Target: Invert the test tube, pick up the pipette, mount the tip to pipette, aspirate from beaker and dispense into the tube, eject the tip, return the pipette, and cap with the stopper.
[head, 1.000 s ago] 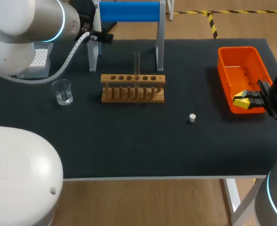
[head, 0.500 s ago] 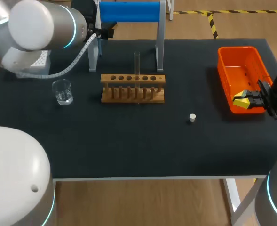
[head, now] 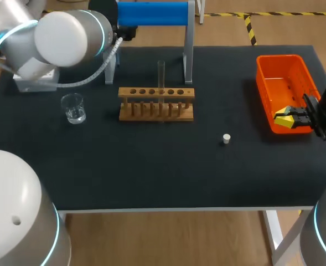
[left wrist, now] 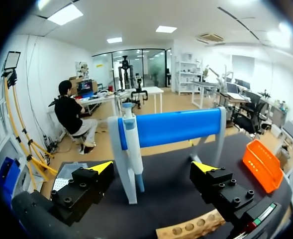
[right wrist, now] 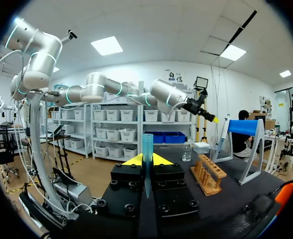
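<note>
text: 自信 | labels: none legible | numbers: none legible | signs: 自信

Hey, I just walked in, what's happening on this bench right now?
The left gripper hangs open in front of the blue stand. The pipette hangs there just ahead of it, not yet gripped. The right gripper holds a blue pipette tip upright, at the near end of the orange bin. The test tube stands in the wooden rack, the beaker sits beside the rack, and the stopper lies loose on the table.
</note>
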Robot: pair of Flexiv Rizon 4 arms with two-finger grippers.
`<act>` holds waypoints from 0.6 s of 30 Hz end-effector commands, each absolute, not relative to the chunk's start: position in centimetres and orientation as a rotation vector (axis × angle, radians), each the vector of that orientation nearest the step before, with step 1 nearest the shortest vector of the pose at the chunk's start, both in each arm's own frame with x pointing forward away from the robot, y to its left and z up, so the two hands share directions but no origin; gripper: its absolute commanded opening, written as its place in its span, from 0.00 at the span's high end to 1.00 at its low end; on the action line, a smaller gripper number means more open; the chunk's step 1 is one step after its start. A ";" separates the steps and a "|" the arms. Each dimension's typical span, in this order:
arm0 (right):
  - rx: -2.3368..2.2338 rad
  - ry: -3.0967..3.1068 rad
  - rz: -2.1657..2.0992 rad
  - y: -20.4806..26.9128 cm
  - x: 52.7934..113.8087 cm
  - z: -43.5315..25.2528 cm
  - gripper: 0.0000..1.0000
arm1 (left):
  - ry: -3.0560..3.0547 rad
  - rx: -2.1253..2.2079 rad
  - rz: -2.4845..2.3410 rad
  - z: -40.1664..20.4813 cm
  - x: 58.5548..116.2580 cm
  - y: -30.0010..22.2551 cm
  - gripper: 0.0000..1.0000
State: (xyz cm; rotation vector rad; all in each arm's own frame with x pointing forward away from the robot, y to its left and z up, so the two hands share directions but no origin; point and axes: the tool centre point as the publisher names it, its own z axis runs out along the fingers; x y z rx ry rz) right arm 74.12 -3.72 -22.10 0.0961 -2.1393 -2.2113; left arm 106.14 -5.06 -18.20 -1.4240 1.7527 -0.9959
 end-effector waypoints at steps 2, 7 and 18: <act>0.097 -2.142 -2.211 -3.8 74.0 -22.1 1.00 | 1.723 -1.440 -0.978 -18.3 107.0 -5.7 0.00; 0.097 -2.142 -2.211 -3.8 74.0 -22.1 1.00 | 1.699 -1.447 -0.979 -18.2 107.7 -5.6 0.00; 0.097 -2.142 -2.211 -3.8 74.0 -22.1 1.00 | 1.652 -1.461 -0.993 -18.8 109.5 -5.5 0.00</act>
